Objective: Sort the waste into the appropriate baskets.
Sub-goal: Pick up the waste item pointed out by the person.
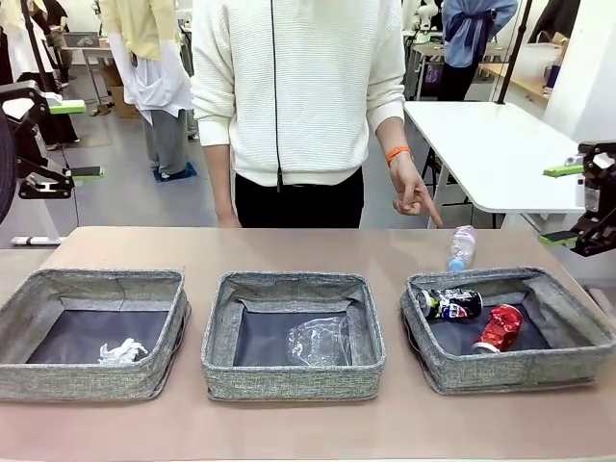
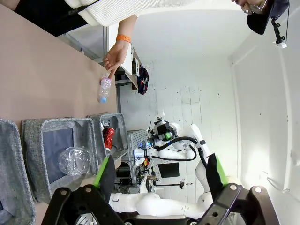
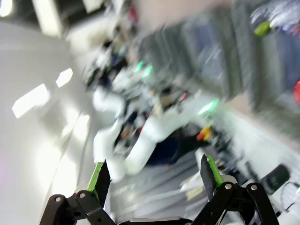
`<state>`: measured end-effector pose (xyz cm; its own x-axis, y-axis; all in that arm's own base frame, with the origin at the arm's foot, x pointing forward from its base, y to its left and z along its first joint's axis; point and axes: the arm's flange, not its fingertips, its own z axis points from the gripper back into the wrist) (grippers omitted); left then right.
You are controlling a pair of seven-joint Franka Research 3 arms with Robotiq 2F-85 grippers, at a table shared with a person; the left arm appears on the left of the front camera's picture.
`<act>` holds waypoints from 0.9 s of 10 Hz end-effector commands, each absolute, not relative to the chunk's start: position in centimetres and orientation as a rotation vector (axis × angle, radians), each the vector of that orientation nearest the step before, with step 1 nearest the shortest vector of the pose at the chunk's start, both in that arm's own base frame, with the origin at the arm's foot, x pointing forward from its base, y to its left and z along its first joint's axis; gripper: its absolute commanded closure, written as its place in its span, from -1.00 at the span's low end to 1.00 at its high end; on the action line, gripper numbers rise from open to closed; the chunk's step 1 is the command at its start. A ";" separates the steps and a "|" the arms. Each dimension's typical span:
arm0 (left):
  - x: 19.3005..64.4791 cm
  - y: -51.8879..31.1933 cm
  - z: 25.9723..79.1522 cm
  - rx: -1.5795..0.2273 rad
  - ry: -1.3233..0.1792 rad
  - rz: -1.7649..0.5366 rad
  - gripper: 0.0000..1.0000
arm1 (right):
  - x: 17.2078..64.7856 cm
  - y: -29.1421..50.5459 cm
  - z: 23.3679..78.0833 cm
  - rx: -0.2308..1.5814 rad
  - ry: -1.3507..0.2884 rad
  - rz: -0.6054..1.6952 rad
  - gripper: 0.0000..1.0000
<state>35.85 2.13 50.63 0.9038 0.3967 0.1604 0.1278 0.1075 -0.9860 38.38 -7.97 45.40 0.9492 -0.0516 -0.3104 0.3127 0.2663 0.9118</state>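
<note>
Behind right basket [image 1: 568, 361], bottle [image 1: 462, 247] on its side

Front view: bright, even overhead light, sharp focus, soft shadows inside the baskets [image 1: 292, 375]. Left wrist view: sharp, with wide-angle bending at the edges (white wall slightly overexposed). Right wrist view: heavy motion blur throughout, with glare patches at left.

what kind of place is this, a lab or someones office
Most likely a robotics lab or data-collection workspace: a table with three sorting baskets, another white robot arm farther off, and more white worktables behind the person.
</note>
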 end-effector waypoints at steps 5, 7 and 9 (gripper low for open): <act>35.7 2.0 50.9 -1.472 -0.442 0.220 -1.00 | 46.8 -1.5 43.0 0.129 -0.283 -0.633 -1.00; 35.7 2.0 50.9 -1.472 -0.442 0.220 -1.00 | 40.9 -3.9 48.2 0.640 -0.171 -0.445 -1.00; 35.7 2.0 50.9 -1.472 -0.442 0.220 -1.00 | 45.3 -2.5 44.9 0.495 -0.257 -0.435 -1.00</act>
